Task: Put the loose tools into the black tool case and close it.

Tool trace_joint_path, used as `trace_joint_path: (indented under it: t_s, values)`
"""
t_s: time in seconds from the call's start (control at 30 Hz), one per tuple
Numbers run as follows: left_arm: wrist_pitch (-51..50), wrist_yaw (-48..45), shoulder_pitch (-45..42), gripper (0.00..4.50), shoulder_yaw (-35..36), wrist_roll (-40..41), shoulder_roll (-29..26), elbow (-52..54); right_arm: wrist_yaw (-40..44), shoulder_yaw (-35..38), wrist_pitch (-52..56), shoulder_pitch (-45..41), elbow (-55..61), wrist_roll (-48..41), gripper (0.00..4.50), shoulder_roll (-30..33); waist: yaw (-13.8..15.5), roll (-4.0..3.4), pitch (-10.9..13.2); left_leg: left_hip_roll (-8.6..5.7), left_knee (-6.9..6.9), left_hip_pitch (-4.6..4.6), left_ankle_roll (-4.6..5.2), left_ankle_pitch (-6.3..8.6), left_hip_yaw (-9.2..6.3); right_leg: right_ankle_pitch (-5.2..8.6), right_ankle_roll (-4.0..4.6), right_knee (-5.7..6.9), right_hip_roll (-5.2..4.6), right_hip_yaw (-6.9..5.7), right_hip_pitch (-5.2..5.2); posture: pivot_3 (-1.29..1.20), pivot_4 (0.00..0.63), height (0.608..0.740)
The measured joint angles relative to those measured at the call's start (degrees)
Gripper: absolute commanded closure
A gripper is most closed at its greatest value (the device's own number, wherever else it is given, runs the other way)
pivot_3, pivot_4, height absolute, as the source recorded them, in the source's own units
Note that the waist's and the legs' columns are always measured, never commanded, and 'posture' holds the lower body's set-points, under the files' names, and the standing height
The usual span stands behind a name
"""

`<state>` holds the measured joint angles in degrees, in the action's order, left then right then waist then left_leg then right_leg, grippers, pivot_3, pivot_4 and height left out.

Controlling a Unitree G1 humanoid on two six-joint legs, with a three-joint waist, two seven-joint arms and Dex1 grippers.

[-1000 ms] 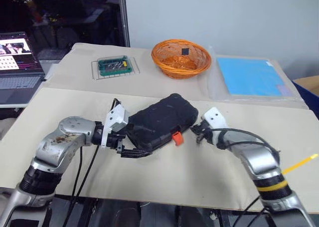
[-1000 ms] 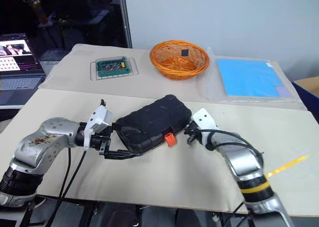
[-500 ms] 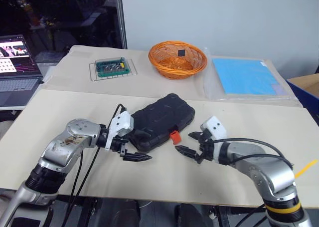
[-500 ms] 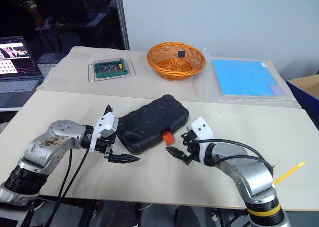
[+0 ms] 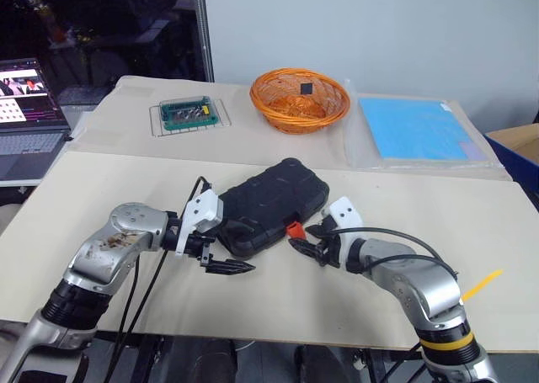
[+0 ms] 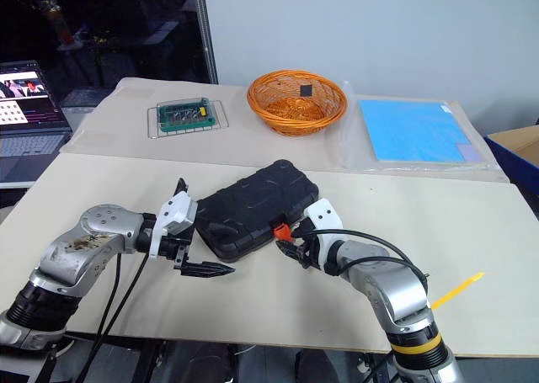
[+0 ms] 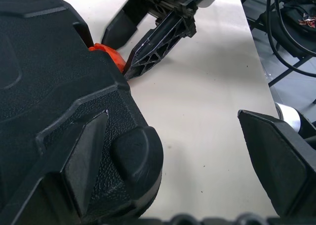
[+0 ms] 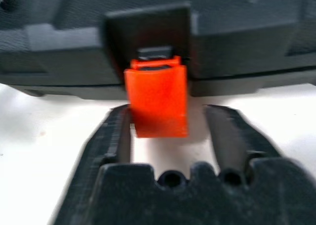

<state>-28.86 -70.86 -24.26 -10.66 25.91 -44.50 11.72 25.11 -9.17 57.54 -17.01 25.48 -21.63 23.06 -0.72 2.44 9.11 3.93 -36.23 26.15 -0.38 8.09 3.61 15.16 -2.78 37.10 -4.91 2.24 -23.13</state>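
We find the black tool case (image 5: 268, 204) lying shut on the near table sheet, lid down, with its orange latch (image 8: 157, 96) hanging loose at the front edge facing the robot. No loose tools are visible on the table, so we judge the packing done and the step in hand to be the fastening of the latch.

The right gripper (image 5: 310, 239) sits at the front edge of the case. In the right wrist view its two fingers (image 8: 114, 136) stand apart on either side of the latch; whether either touches it we cannot tell. The latch is not pressed home: it tilts out from the case wall.

The left gripper (image 5: 221, 247) is at the case's left end, jaws wide apart. One finger (image 7: 89, 156) lies against the ribbed corner of the shell; the other stands well clear over bare table. It clamps nothing, and we read it as bracing the case against sliding.

In our judgement the next move calls for the right gripper to push the latch flat against the case until it catches, while the left keeps the case from shifting away. The risk is the case sliding.
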Motion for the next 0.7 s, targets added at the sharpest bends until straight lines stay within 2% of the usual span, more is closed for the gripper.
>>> trace_joint_path:
  t_s: [0.03, 0.7]
  values:
    - [0.13, 0.05, 0.09, 0.0, 0.03, -0.11, 0.0, -0.04, -0.01, -0.27, -0.03, -0.15, 0.05, 0.16, 3.3, 0.15, 0.0, 0.0, 0.0, 0.0, 0.0, 0.0, 0.0, 0.0, 0.0, 0.0, 0.0, 0.0, 0.0, 0.0, 0.01, 0.0, 0.15, 0.74]
    - [0.87, 0.31, -1.97, 0.0, 0.06, -1.46, 0.92, -2.34, 0.49, -0.77, -2.26, -2.31, 0.23, 0.84, 3.31, 0.31, -0.29, -0.01, 0.0, 0.01, 0.0, 0.0, 0.0, 0.0, 0.0, -0.01, 0.01, 0.03, 0.01, 0.0, -0.04, 0.0, 0.15, 0.74]
